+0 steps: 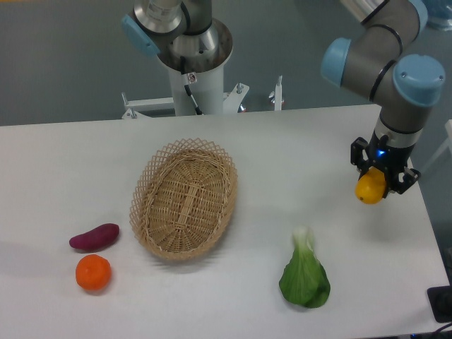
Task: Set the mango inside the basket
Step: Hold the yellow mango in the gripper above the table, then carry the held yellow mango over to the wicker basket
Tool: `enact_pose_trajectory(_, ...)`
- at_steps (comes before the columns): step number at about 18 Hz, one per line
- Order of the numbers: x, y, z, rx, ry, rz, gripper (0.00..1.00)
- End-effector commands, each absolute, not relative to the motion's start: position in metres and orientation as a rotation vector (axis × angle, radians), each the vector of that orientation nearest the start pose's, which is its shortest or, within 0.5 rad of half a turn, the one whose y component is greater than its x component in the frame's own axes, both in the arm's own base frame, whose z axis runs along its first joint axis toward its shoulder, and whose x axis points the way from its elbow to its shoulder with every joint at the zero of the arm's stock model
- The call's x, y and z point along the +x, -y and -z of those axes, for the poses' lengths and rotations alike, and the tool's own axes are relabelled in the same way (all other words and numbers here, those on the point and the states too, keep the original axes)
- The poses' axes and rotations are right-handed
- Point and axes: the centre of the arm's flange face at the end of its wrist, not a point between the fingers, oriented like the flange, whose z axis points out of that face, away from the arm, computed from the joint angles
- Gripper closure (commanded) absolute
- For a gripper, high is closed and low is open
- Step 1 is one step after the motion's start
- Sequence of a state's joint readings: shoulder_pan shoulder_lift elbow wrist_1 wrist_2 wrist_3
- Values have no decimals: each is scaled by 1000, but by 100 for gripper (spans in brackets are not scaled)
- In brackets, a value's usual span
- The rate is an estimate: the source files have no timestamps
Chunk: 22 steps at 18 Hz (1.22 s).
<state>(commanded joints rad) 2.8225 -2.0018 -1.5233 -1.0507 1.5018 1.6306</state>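
Pinching the mango (370, 189) above the surface's (282, 155) right edge, the pincer (382, 179) is needing a level carry leftward, clearing the basket's (152, 176) lattice rim before lowering.

Mango (369, 188) partly hidden by the hand (382, 180); dark object (441, 304) cut off at right edge.

Basket (184, 199) mid-table, sweet potato (94, 236) and tangerine (93, 273) left, bok choy (305, 274) right, mango (370, 189) far right
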Motion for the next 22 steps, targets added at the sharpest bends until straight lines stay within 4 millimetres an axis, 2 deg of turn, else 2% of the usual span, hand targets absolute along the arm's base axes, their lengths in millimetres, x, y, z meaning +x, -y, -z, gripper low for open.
enact_pose_trajectory(8,-572,-337,-316,-2999,-553,-173,60)
enact_pose_trajectory(12,-559,-341,-310,-2998,-534,-141,60)
enact_pose_trajectory(22,-531,-378,-310,-2978,-482,-112,60)
